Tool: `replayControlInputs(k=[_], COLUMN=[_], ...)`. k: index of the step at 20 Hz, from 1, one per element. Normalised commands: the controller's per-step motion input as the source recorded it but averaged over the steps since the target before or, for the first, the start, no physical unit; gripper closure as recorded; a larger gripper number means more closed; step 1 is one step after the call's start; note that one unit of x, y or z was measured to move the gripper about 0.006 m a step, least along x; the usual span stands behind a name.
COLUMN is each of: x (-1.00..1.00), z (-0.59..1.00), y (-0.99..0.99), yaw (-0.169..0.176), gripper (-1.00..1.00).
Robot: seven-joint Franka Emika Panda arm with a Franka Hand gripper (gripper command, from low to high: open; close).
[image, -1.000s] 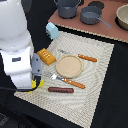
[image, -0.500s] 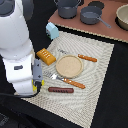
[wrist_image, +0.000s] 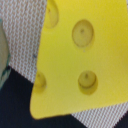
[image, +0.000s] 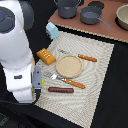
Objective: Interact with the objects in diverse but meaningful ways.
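**The cheese wedge is right under the wrist, and the pincer is not gripping it**

The yellow holed cheese wedge (wrist_image: 80, 55) fills almost the whole wrist view. It lies very close to the camera, above the woven placemat (wrist_image: 20, 35) and the dark tabletop (wrist_image: 20, 107). In the exterior view the cheese itself is mostly hidden behind the white arm, near the edge of the mat on the exterior view's left. I cannot make out the pincer's fingers in any picture, so I cannot tell if it is spread or pressed together, but it is not pinching the wedge.

I judge the wedge to be a light, stiff plastic toy. Its faces look smooth and a little shiny, so it may slip between the fingers. The best place to take it is probably across the two flat, parallel faces near the thick end, not across the sloped sides, where the pincer would push it out.

The other things lie apart from it on the mat: the orange ridged bread-like block (image: 46, 55), the thin brown sausage (image: 60, 90) and the light blue carton-like box (image: 52, 31). The small dark grey long-handled pan (image: 92, 16) stands on the brown shelf (image: 107, 31) beyond the mat.
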Motion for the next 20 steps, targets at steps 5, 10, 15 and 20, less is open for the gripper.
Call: replayControlInputs(k=[5, 10, 15, 20], x=[0.21, 0.18, 0.19, 0.11], z=[-0.11, -0.12, -0.07, 0.29], y=[-0.17, -0.17, -0.16, -0.07], yaw=[0.000, 0.000, 0.003, 0.010], gripper=[1.00, 1.00, 1.00, 1.00])
